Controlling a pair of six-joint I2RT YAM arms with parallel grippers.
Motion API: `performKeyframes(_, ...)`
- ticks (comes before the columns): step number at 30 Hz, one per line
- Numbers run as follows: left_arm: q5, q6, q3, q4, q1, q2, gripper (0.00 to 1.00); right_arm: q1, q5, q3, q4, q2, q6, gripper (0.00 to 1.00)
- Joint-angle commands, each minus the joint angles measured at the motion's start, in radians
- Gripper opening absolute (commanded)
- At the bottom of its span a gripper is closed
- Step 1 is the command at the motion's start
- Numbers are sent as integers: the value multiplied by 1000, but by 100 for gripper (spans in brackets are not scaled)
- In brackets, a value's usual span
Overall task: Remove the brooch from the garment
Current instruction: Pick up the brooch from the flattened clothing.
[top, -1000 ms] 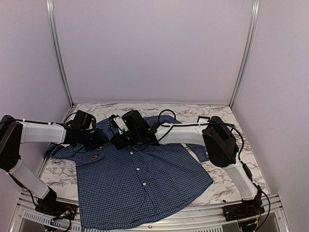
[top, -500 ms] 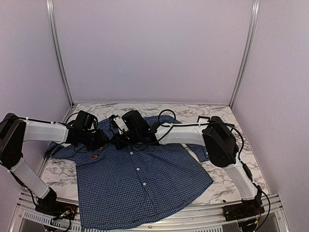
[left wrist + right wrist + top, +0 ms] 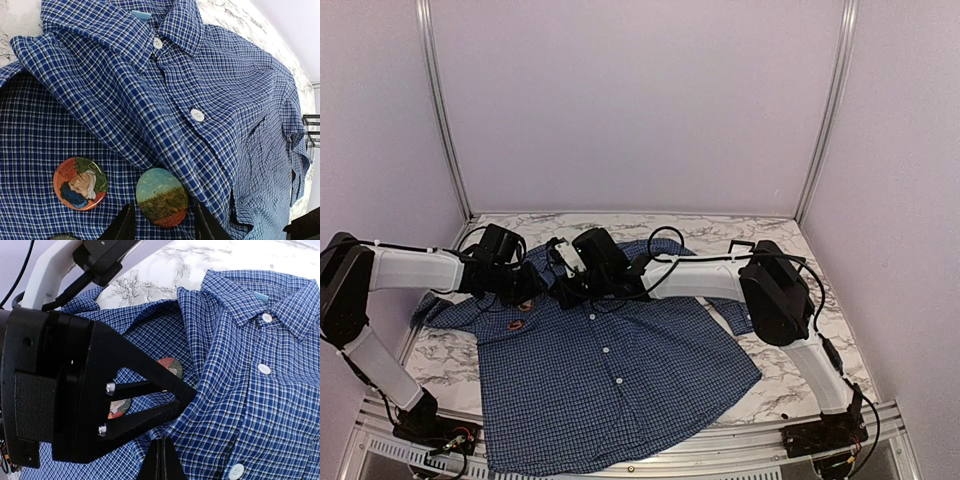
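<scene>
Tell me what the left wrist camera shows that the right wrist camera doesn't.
Only the left wrist view: two whole round badges, an orange-and-green badge and a landscape badge, the second sitting between the fingers of the open left claw.
Only the right wrist view: that left claw from outside, a big black block hiding most of both badges, plus a low white button.
Both: the blue checked shirt, its collar and a bit of marble table.
</scene>
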Motion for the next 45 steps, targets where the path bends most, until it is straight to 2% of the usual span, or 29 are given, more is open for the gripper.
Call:
performKeyframes(1, -63, 16, 33, -54, -7, 14, 38, 17, -8, 39, 4, -27, 3, 0)
performKeyframes(5, -100, 21, 32, -71, -8, 8, 33, 18, -6, 42, 2, -28, 1, 0)
performKeyframes(9, -94, 28, 28, -72, -11, 3, 33, 21, -4, 42, -3, -27, -3, 0)
performKeyframes(16, -85, 34, 29, -76, -41, -31, 39, 22, 1, 44, -11, -28, -11, 0)
performKeyframes(34, -115, 38, 40, -111, -58, 13, 36, 26, 4, 77, -30, -22, -19, 0)
performKeyframes(45, -164, 46, 39, -87, -57, 12, 26, 29, 9, 57, -35, -23, -26, 0)
